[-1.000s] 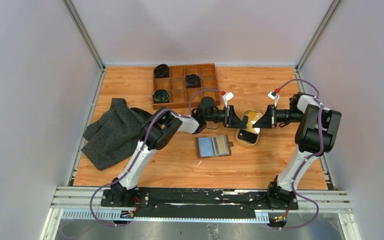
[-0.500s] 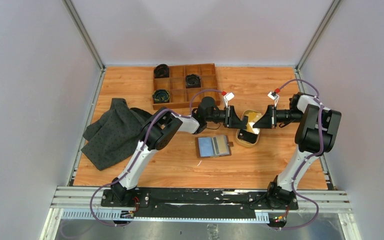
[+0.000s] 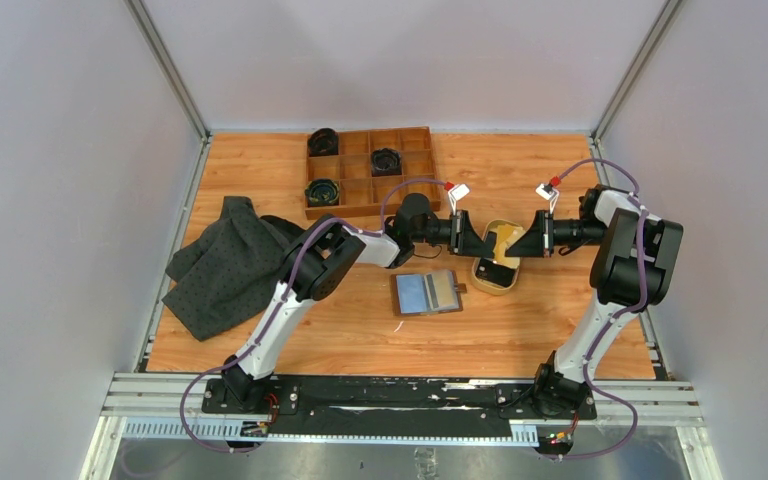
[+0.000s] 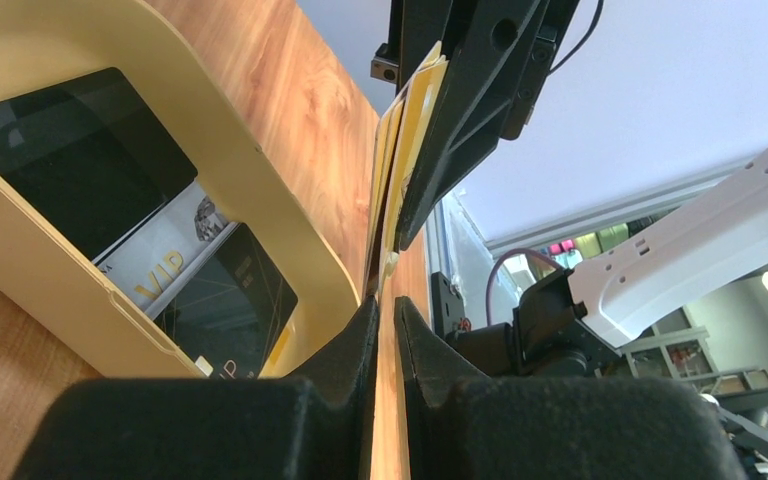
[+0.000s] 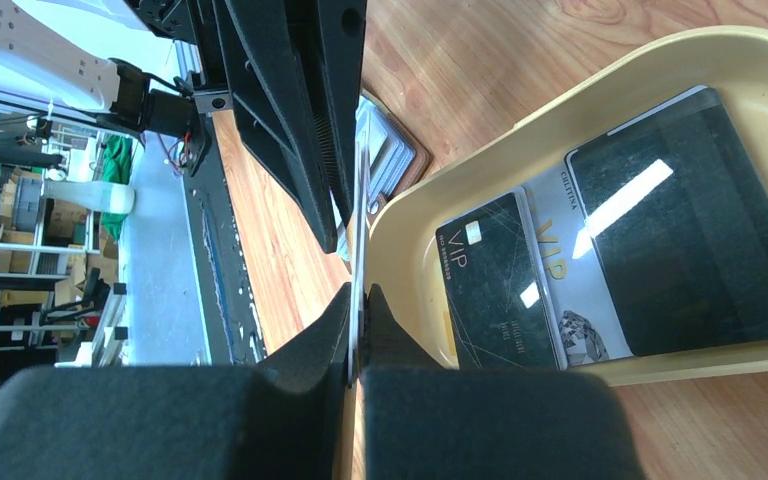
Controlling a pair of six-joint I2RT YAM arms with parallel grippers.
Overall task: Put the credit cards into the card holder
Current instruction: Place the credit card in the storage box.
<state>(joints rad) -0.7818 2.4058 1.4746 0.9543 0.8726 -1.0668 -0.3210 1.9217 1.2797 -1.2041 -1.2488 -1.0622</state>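
Thin yellow-gold plastic credit card (image 4: pixel 400 150) being pinched edge-on by left gripper (image 4: pixel 385 310) and right gripper (image 5: pixel 360 297) from opposite ends, above tan oval dish (image 5: pixel 660 368) holding dark and pale cards (image 5: pixel 500 285), open brown leather card holder (image 3: pixel 427 293) lying just beside dish.

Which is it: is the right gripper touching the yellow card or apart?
Touching. The left wrist view shows the yellow card clamped between black fingers opposite; the right wrist view shows the right gripper shut on its thin edge.
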